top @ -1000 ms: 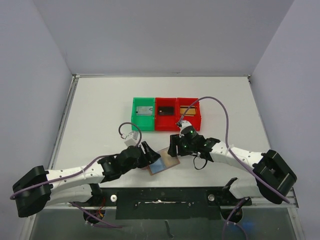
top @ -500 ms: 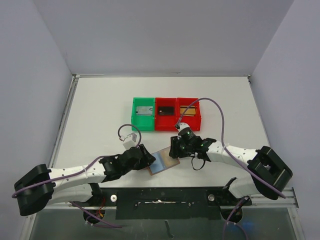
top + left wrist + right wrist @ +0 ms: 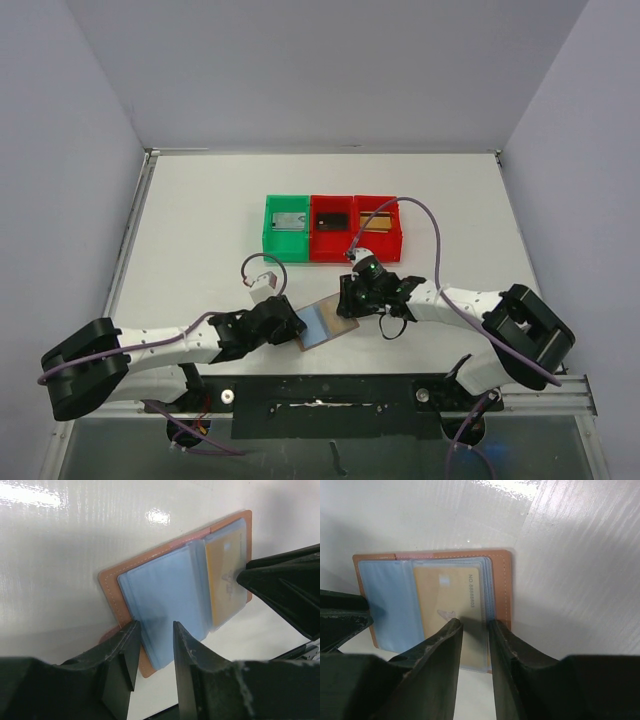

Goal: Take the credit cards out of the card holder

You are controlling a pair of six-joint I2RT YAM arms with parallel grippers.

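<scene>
Now the left fingers [image 3: 124, 652] and right fingers [image 3: 445, 647] straddle edges of the card holder [image 3: 327, 322], narrower than before yet apart.

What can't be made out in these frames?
- Left wrist: the card holder's near edge, hidden behind the left gripper.
- Right wrist: whether the right gripper pinches the yellow card; it covers the card's near edge.
- Top: what lies in the bins, too small.

White arms [image 3: 160, 345], black joints [image 3: 532, 335], purple cables [image 3: 441, 222]
</scene>
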